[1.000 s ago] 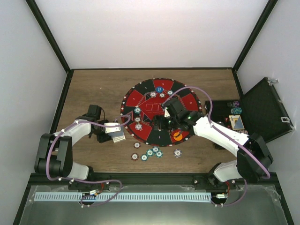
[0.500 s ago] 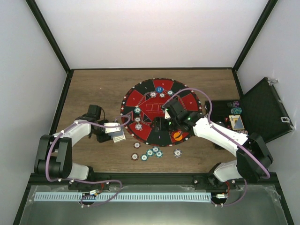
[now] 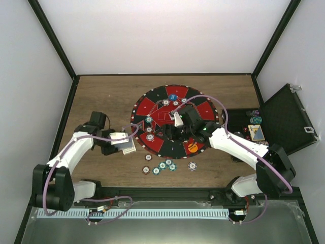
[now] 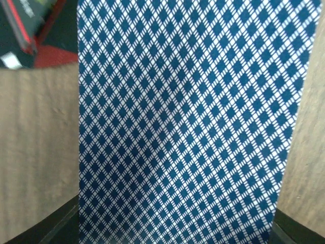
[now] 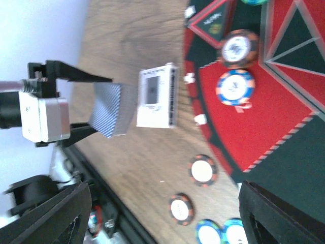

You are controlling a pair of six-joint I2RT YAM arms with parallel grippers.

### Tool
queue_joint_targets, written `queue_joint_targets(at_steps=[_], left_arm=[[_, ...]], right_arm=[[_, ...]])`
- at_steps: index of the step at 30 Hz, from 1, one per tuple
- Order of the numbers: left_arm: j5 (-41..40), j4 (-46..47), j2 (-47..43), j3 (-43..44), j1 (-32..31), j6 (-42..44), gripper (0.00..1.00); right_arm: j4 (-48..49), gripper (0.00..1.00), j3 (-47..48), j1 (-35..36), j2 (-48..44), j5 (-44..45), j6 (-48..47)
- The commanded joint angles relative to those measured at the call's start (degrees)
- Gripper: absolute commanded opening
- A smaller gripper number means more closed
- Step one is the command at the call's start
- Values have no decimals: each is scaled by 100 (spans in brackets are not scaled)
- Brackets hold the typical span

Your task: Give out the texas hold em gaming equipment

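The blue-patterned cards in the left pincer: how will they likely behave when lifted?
The cards form a thick deck, so probably fairly stiff together. Pinched across their edges by the left pincer, they should barely bow. If loose, the deck could fan apart.

playing card (image 4: 183, 122) cropped, case (image 3: 284, 119) contents unreadable

Closes the left gripper (image 5: 99, 105) tighter than a second ago, pinching the blue-diamond-backed playing cards (image 4: 183, 122) between its fingers. Drops the left arm's shoulder and elbow toward the near edge, stretching the white forearm longer across the wood and nudging the wrist slightly leftward. Shifts the right gripper (image 5: 160, 203) a little leftward over the round mat (image 3: 152, 107), turning its wrist so that a white part shows larger, and drags the purple cable loop along with it.
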Motion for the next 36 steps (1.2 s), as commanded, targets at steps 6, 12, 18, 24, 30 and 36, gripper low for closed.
queue_joint_targets(at_steps=[6,12,18,24,30,36], left_arm=[[1039,-1150,-880,791,-360,-196,4],[944,-1195,-1138,799,-710,-403,4],[875,-1206,-1229,801,-901,-489,4],[789,-1162,-1339,698,-999,-513,4],[788,-1160,-1456,698,-1082,-526,4],[729,-1161,-1505,669,-1156,-500,4]], right_arm=[[1886,78,11,351,555,-1727,899],[2470,77,264,783,1083,-1958,1232],[2961,75,327,993,1426,-2138,1553],[3084,74,421,1011,1575,-2187,1660],[3281,65,634,1060,1916,-2357,1777],[3740,37,811,1139,2286,-2695,2044]])
